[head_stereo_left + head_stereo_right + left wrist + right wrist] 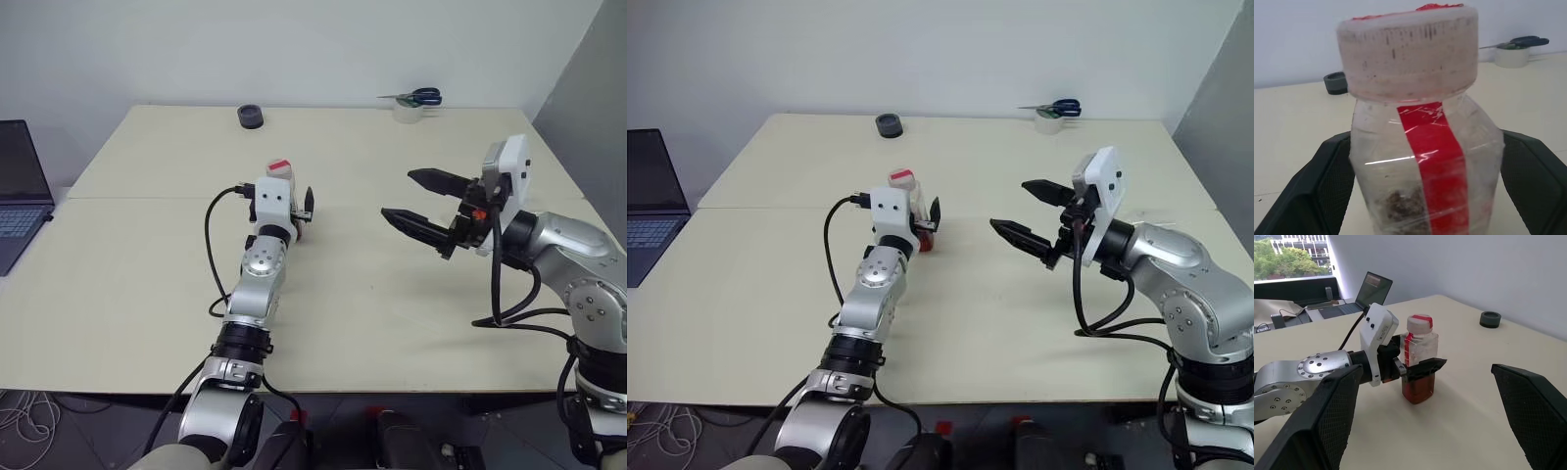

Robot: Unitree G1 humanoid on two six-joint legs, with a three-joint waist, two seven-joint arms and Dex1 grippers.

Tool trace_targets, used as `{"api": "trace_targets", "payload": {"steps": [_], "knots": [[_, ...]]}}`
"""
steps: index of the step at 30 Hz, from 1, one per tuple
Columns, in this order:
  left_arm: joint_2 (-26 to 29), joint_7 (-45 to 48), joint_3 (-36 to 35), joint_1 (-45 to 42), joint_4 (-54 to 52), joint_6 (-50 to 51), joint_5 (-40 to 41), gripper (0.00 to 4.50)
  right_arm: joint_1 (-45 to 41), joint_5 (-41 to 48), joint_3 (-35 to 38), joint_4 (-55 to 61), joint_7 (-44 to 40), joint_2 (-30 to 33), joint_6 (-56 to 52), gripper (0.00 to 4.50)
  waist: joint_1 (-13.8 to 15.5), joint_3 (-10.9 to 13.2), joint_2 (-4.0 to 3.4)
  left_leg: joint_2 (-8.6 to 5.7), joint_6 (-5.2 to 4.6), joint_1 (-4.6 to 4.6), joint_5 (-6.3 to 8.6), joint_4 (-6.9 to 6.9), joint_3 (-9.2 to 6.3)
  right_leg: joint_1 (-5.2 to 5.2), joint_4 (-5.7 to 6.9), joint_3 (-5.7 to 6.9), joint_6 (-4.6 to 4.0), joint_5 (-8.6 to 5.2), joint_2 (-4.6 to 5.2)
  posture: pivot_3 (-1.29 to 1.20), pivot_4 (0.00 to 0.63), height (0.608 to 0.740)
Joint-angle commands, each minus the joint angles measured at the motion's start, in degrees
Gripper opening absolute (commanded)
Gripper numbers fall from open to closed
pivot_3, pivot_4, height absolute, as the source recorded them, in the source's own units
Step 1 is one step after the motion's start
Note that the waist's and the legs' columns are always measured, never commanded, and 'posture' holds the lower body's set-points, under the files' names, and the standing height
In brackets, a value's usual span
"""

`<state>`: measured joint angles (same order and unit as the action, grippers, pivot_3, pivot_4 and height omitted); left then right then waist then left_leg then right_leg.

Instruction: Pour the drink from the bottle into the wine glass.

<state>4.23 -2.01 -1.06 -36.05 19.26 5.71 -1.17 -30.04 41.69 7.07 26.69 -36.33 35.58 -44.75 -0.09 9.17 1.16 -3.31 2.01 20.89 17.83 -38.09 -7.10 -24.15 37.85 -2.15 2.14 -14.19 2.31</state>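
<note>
Pale and wide, the surface (392, 323) stands against a grey wall, and the bottle (1419, 363) is upright on it, its long axis vertical, its cap (1419, 323) on. The drink (1418, 387) fills only the low part of the bottle. The left pincer (1415, 367) reaches level and straight ahead, and the bottle stands between its two fingers (1317, 196). The jaws are wide open; each finger is just beside a bottle wall, and I cannot tell if they touch it. So the coming move, as I judge it, is to close on the body.

The right pincer (423, 207) hangs in the air well apart to the right, its jaws spread wide with nothing inside, pointing across toward the bottle. The left arm is clearly the nearer one.

A laptop (18, 191) sits on a table beside the left edge of the surface. Far back lie a dark round thing (251, 117), a tape roll (408, 110) and scissors (419, 96) on it. Nothing stands between the fingers and the bottle. I see no wine glass from here.
</note>
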Motion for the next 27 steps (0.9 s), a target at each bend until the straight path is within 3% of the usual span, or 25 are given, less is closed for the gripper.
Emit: {"api": "trace_targets", "payload": {"steps": [1, 16, 19, 25, 27], "knots": [[0.18, -0.29, -0.52, -2.30, -0.33, -1.86, -0.19, 4.47, 0.17, 1.04, 1.71, 2.54, 0.54, 0.50, 0.49, 4.50, 0.02, 0.00, 0.00, 0.00, 0.00, 0.00, 0.00, 0.00, 0.00, 0.00, 0.00, 0.00, 0.00, 0.00, 0.00, 0.00, 0.150, 0.740], [-0.32, 1.09, -0.97, -2.81, 0.58, -3.12, 0.68, 4.47, 0.50, 1.12, 1.81, 2.84, 1.65, 0.17, 0.84, 4.50, 0.01, 0.00, 0.00, 0.00, 0.00, 0.00, 0.00, 0.00, 0.01, 0.00, 0.01, -0.01, 0.00, 0.00, 0.00, 0.00, 0.150, 0.740], [-0.49, 1.23, -1.18, -2.71, 0.44, -3.23, 1.05, 3.90, 0.47, 1.07, 1.78, 2.80, 1.69, 0.17, 0.89, 4.50, 0.01, 0.00, 0.00, 0.00, 0.00, 0.00, 0.00, 0.00, 0.01, 0.00, 0.01, -0.01, 0.00, 0.00, 0.00, 0.00, 0.150, 0.740], [-0.49, 1.54, -1.28, -2.52, 0.34, -3.18, 1.31, 2.06, 0.24, 0.62, 1.72, 2.54, 1.80, 0.18, 1.29, 4.50, 0.00, 0.00, 0.00, 0.00, 0.00, 0.00, 0.00, 0.00, 0.01, 0.00, 0.01, -0.01, 0.00, 0.00, 0.00, 0.00, 0.150, 0.740], [-0.49, 1.52, -1.41, -2.41, 0.32, -3.06, 1.45, 1.83, 0.22, 0.56, 1.69, 2.48, 1.81, 0.21, 1.36, 4.50, 0.00, 0.00, 0.00, 0.00, 0.00, 0.00, 0.00, -0.01, 0.02, -0.01, 0.01, -0.01, 0.00, 0.00, 0.00, 0.00, 0.150, 0.740]]}}
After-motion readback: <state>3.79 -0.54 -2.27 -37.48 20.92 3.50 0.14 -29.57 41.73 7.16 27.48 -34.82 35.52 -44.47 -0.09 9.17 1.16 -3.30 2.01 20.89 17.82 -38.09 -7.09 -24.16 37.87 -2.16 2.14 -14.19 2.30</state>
